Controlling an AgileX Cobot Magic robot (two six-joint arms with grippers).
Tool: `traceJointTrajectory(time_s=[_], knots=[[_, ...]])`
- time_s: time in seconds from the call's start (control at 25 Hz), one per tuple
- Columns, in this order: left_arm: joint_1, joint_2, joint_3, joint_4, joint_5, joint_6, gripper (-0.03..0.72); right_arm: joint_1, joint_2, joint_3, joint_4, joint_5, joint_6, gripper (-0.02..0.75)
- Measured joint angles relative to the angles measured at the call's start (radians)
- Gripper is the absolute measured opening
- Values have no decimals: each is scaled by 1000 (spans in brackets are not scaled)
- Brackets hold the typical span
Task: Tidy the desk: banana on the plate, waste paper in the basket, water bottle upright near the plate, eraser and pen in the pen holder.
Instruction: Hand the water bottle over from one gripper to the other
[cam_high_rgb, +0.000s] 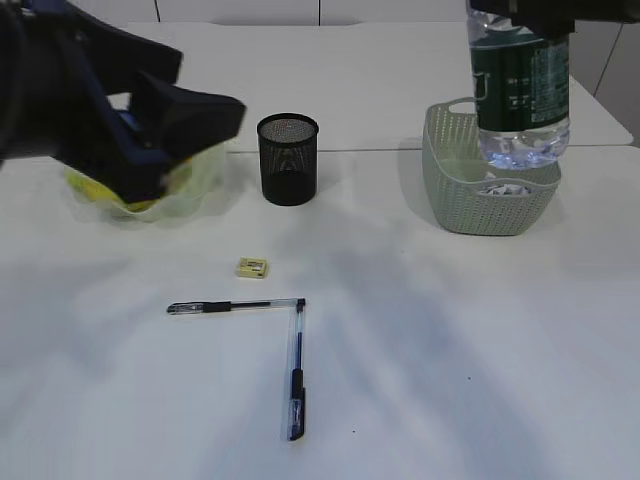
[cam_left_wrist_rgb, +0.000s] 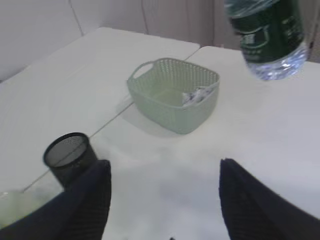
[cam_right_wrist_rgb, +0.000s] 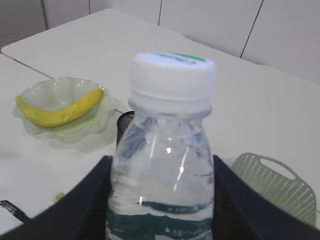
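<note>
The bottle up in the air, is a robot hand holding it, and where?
Yes. The right hand grips the water bottle around its body, one finger on each side, cap up, above the basket. The left hand is open and holds nothing.

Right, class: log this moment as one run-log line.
right gripper: shut on water bottle, aloft over basket | left gripper: open, empty | banana: on plate | waste paper: in basket

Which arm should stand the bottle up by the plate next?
The right. Its gripper already holds the bottle upright in the air above the basket. The left gripper is open and empty near the plate.
</note>
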Motion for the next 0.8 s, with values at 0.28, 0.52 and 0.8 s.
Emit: traceJointTrajectory(time_s=[0.28,0.52,0.8], knots=[[-178,122,0,-134,-206,-45,468,39,0,0,13,0,-2,374],[-196,204,0,-95,-339,-263,465,75,0,0,89,-2,-3,374],[-196,236,0,149,-418,-563,465,132,2,-24,119,-22,-5,374]])
